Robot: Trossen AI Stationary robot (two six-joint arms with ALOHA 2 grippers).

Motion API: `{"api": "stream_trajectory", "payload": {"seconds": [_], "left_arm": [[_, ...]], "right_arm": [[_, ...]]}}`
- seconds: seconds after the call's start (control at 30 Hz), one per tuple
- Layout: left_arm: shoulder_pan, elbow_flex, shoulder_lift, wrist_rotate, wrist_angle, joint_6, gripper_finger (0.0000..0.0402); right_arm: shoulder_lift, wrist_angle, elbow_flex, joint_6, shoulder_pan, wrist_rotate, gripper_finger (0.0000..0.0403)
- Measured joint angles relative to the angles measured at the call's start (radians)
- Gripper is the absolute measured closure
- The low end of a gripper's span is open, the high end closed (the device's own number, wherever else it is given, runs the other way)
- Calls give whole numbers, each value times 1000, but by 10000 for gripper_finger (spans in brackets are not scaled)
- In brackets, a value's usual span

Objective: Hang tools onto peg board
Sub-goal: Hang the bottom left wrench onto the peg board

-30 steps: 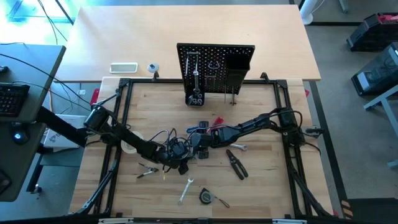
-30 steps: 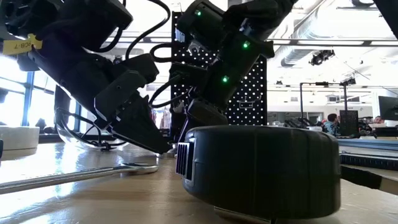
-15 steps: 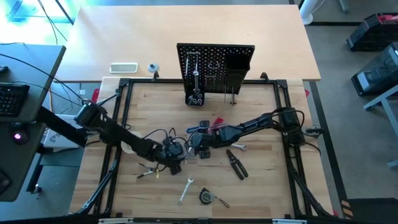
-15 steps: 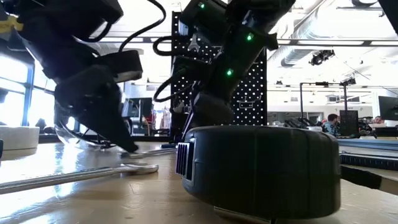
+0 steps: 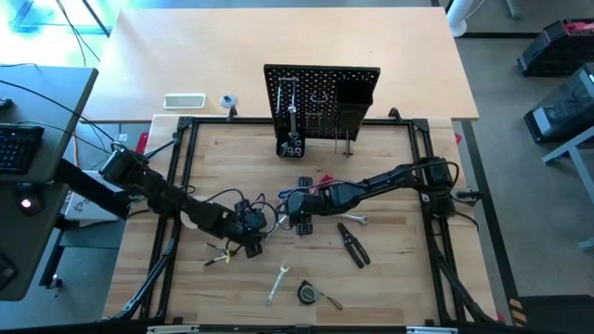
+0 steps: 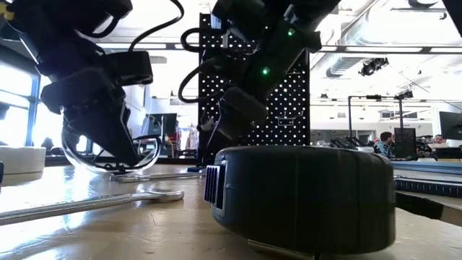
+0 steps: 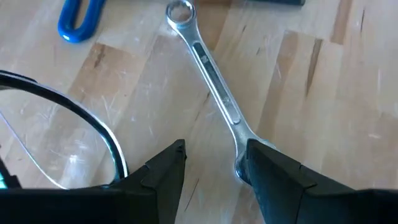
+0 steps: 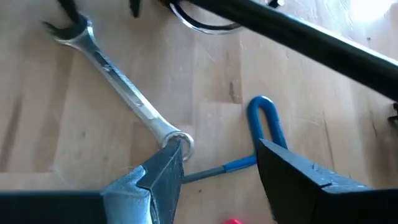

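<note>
While open, both tools flank wrench.

In the low view a black tape measure fills the foreground and hides the desk behind it, and we see only part of the peg board behind the arms. In the left wrist view the glasses are cut off by the picture's edge, and the open end of the wrench lies partly behind one of the fingers. In the right wrist view the blue-handled hex key passes behind a finger, and a red tool shows only as a sliver at the edge. In the high view the items hung on the board are too small for us to tell apart.
</note>
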Motion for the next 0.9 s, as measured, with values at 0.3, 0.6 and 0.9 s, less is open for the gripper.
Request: {"api": "stream_trajectory", "payload": {"seconds": [0.3, 0.6, 0.9], "left_arm": [[0, 1, -16, -13, 58, 35, 238], [4, 2, -16, -36, 83, 60, 234], [4, 3, 22, -35, 122, 52, 192]], "right_arm": [[0, 111, -75, -5, -4, -3, 206], [1, 174, -111, -7, -16, -1, 206], [3, 185, -112, -5, -25, -5, 206]]}}
